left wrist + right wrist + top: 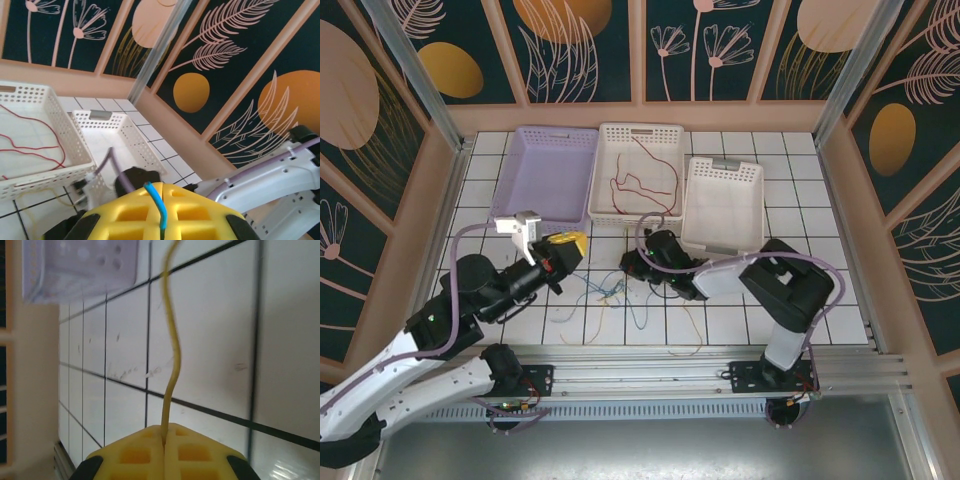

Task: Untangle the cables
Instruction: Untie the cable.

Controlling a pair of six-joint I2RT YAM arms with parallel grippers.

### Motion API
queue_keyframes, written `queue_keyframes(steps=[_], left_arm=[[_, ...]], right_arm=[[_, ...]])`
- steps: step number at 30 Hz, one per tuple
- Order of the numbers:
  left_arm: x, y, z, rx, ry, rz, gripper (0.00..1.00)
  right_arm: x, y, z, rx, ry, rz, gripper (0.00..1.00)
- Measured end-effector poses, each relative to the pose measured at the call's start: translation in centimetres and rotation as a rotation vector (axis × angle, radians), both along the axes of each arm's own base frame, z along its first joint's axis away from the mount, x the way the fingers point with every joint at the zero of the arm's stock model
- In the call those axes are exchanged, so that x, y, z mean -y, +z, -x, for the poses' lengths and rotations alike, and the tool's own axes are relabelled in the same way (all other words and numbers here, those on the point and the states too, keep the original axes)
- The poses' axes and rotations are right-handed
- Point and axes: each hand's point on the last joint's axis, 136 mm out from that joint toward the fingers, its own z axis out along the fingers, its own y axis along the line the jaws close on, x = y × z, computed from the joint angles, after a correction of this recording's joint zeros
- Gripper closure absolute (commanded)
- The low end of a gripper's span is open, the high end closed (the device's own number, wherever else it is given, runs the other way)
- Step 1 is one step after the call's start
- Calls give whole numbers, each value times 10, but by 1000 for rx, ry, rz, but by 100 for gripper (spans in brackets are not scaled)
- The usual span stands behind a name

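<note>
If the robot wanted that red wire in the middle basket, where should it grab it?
Probably the red wire at its long open curve toward the right side of the basket, coming straight down from above. It lies slack on the basket floor, and the walls block a sideways approach. Pinch across the strand, away from the bunched loops at left.

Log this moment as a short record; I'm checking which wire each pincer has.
left pincer: shut on blue cable
right pincer: shut on yellow cable
red cable: lying inside middle white basket
loose cables: tangled on the tiles between the two arms
</note>
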Motion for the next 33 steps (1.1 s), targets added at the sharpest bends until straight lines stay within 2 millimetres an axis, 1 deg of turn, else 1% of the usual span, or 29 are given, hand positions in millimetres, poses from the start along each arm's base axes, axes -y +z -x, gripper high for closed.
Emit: queue_keyframes(steps=[2, 4, 6, 8, 9, 12, 14, 16, 20, 23, 25, 28, 30, 33], left_arm=[[-11, -5, -2, -12, 46, -26, 100], [-28, -7, -4, -26, 115, -55, 100], [-49, -3, -5, -31, 189, -73, 100], [-71, 9, -2, -22, 254, -69, 100], [-85, 20, 1, -11, 289, -58, 100], [-115, 43, 8, 13, 364, -31, 100], [-126, 49, 10, 20, 395, -36, 100], [-132, 47, 10, 19, 414, -56, 100], [-132, 35, 7, 4, 430, -129, 100], [-134, 31, 5, 6, 444, -166, 100], [-136, 29, 5, 8, 453, -183, 100], [-135, 26, 2, 6, 467, -211, 100], [-138, 24, 0, 9, 490, -231, 100], [-145, 24, -3, 16, 531, -247, 100]], right_arm=[[21, 16, -5, 30, -63, 29, 100], [39, 40, -10, 79, -120, 41, 100], [59, 73, -15, 145, -181, 39, 100], [81, 96, -17, 195, -235, 38, 100], [94, 105, -17, 214, -266, 41, 100], [126, 115, -14, 246, -336, 82, 100], [143, 122, -11, 261, -370, 108, 100], [161, 131, -10, 279, -410, 121, 100], [194, 149, -8, 316, -481, 124, 100], [220, 153, -4, 320, -537, 182, 100], [234, 162, -2, 325, -567, 211, 100], [262, 186, 0, 348, -643, 246, 100], [293, 197, 1, 358, -739, 299, 100], [334, 199, 6, 336, -854, 398, 100]])
